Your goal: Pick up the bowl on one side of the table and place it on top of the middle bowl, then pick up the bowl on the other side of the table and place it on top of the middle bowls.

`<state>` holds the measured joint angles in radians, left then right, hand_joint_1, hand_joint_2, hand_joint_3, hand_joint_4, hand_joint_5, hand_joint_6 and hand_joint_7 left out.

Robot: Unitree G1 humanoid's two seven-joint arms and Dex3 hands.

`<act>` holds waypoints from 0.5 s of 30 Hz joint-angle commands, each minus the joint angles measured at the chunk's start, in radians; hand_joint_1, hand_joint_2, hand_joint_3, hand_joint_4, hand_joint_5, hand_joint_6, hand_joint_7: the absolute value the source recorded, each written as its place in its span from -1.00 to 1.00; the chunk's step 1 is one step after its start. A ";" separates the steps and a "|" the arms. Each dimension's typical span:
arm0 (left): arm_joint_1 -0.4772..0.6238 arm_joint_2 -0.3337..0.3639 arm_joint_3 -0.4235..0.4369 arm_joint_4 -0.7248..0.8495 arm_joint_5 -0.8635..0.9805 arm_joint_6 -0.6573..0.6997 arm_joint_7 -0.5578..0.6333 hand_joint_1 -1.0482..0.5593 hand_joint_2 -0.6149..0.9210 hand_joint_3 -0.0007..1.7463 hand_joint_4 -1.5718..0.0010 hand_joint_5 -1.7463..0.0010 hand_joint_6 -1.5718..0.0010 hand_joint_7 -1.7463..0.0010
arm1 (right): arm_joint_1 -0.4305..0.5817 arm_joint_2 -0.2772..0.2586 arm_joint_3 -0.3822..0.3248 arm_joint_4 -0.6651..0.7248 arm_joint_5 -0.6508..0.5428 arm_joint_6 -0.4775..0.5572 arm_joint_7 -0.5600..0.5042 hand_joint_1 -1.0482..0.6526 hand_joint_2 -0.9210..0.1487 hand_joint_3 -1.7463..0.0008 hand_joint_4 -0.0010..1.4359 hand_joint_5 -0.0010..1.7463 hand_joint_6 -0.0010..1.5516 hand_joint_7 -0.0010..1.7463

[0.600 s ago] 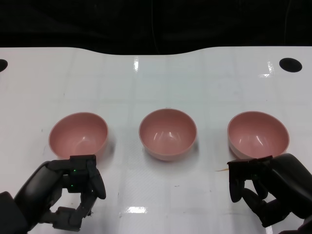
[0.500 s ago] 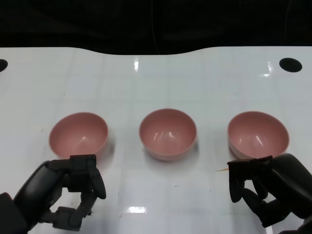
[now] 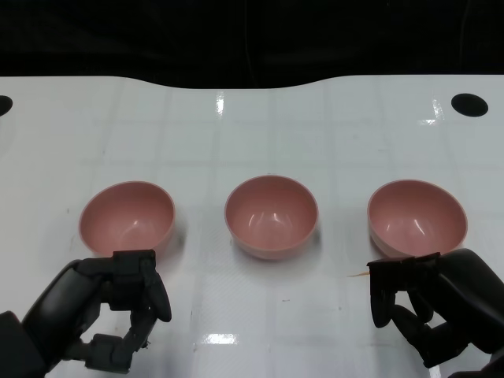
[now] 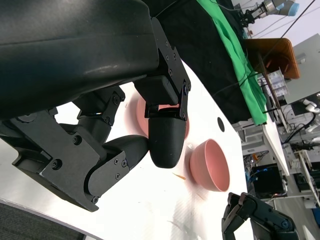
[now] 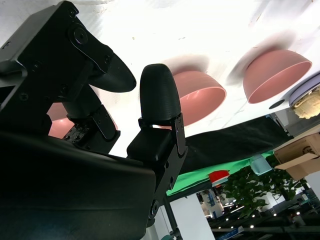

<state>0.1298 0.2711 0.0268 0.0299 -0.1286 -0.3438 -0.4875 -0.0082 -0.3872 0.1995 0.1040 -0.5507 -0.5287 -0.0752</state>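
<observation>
Three pink bowls stand upright in a row on the white table: the left bowl point(image 3: 126, 216), the middle bowl point(image 3: 271, 215) and the right bowl point(image 3: 416, 216). My left hand point(image 3: 110, 315) hovers just in front of the left bowl, fingers closed, holding nothing. Just in front of the right bowl, my right hand point(image 3: 429, 303) is likewise empty with thumb and fingers closed. The right wrist view shows the middle bowl point(image 5: 200, 95) and the left bowl point(image 5: 277, 72) beyond my fingers point(image 5: 160, 95). In the left wrist view the right bowl point(image 4: 212, 165) sits near my right hand point(image 4: 255, 220).
The table point(image 3: 252, 134) has a curved far edge against a dark background. A round black hole point(image 3: 469, 104) sits at its far right, and another hole point(image 3: 3, 104) at the far left edge. A small orange speck point(image 3: 359, 274) lies near the right bowl.
</observation>
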 commanded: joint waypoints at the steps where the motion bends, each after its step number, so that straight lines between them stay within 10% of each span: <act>1: 0.014 0.017 0.003 -0.005 0.000 0.013 0.000 0.05 0.36 0.50 -0.08 -0.95 -0.04 -0.69 | 0.008 -0.002 -0.005 0.018 -0.004 -0.015 -0.023 0.15 0.34 -0.75 0.32 1.00 0.08 0.73; 15: 0.007 0.016 0.006 -0.013 -0.009 0.030 -0.008 0.07 0.41 0.45 -0.06 -0.96 0.00 -0.68 | -0.002 -0.003 -0.008 0.019 0.015 -0.005 -0.009 0.16 0.32 -0.75 0.30 1.00 0.12 0.65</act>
<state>0.1435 0.2717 0.0271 0.0106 -0.1304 -0.3048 -0.4875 -0.0082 -0.3872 0.2003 0.1182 -0.5496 -0.5381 -0.0896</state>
